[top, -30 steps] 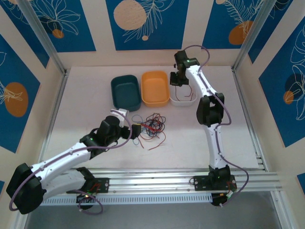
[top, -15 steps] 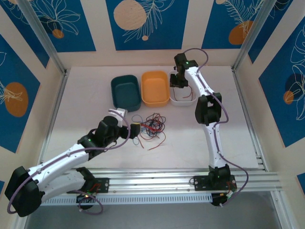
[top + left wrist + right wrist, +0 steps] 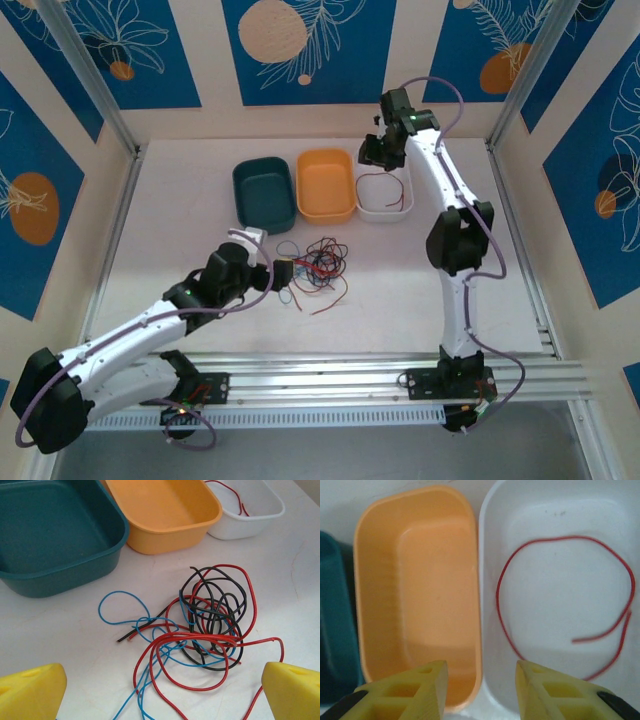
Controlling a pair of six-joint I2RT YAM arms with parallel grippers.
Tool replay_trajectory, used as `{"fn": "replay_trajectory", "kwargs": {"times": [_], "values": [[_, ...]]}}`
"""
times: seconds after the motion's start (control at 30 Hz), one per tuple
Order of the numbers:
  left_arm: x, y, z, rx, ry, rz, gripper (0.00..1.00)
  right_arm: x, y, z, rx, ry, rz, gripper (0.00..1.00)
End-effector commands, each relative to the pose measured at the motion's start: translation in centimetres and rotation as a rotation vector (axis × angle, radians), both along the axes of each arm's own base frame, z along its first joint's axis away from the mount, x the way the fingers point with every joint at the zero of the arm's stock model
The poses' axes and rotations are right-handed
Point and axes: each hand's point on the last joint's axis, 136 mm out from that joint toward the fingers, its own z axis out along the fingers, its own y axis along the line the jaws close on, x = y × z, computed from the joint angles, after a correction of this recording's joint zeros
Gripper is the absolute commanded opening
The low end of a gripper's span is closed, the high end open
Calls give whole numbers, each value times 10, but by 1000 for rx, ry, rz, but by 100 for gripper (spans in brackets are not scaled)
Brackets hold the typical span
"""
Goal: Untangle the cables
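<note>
On the white table, near the teal plastic tub and the orange plastic tub, the tangle of thin red, black and blue cables is lying loose. We are holding our left gripper raised before it, jaws standing wide apart, gripping nothing. Our right gripper is hovering over the white plastic tub, jaws standing apart and empty. One red cable is lying curled inside that tub.
</note>
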Motion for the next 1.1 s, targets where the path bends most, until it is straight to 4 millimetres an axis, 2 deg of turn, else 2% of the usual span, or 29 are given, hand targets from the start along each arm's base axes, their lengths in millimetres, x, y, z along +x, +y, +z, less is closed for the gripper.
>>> {"fn": "replay_trajectory", "kwargs": {"times": [0.0,0.07,0.17,0.33,0.43,0.5,0.73,1.07], "values": [[8,2,6,-2,16,49,100,-40,15,28,41,-11,2,41],[10,-1,3,-3,34,52,100,-66,21,31,58,-4,-5,42],[14,-5,-5,-7,59,57,100,-106,32,22,97,32,-22,42],[22,-16,-16,-9,92,49,100,-169,56,-12,88,119,-35,42],[26,-16,-20,-10,101,71,100,-196,74,-32,81,145,-41,42],[28,-16,-24,-11,107,88,100,-207,83,-45,84,153,-48,41],[29,-21,-33,-36,129,86,100,-224,99,-79,65,183,-56,41],[27,-22,-35,-50,132,84,100,-205,101,-99,3,164,-75,40]]}}
